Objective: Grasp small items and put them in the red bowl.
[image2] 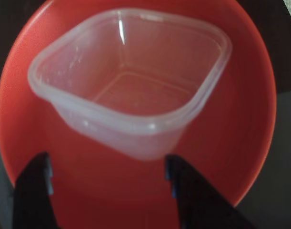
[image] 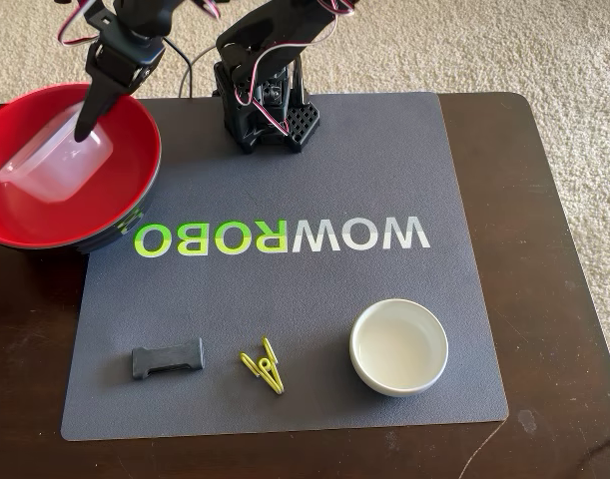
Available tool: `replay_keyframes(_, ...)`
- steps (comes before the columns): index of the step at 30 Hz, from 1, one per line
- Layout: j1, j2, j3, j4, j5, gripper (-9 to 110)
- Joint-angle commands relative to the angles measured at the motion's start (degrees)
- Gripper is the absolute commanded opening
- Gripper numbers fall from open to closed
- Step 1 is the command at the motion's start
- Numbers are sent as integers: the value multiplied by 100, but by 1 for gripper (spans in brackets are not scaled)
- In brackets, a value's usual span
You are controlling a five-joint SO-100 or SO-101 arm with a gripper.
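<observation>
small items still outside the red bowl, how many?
3, all on the mat's near edge in the fixed view: black buckle left, yellow-green clip middle, white bowl right. None appear hidden.

Only readable text: "WOWROBO", printed on the grey mat (image: 285, 329), upside down as the fixed view shows it, so it reads "OBOЯWOW"-style from this side. The "WOW" part is white, the "ROBO" part yellow-green. It sits in front of and to the right of the claw (image: 85, 125) in the fixed view, running along the mat just past the red bowl (image: 135, 180). No other labels, numbers or signs legible; the wrist view shows none.
</observation>
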Motion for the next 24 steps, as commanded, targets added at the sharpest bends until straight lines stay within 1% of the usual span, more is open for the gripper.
replay_keyframes(1,-1661,-246,-1969,1485,-545,35)
replay_keyframes(4,-4017,-1292,-4166,2540,-1494,34)
replay_keyframes(6,-5133,-2391,-5528,2672,-1960,33)
replay_keyframes(7,-5493,-2979,-6038,2672,-1978,33)
replay_keyframes(9,-5915,-4104,-6785,2672,-1934,33)
replay_keyframes(10,-6073,-4579,-6899,2663,-1819,33)
replay_keyframes(13,-6381,-5985,-6917,2575,-1573,32)
replay_keyframes(16,-6583,-7128,-6987,2303,-1556,30)
replay_keyframes(19,-6820,-7690,-6794,2109,-1494,30)
replay_keyframes(22,-7110,-7761,-6328,1626,-1187,30)
replay_keyframes(24,-7321,-7866,-6293,1538,-932,30)
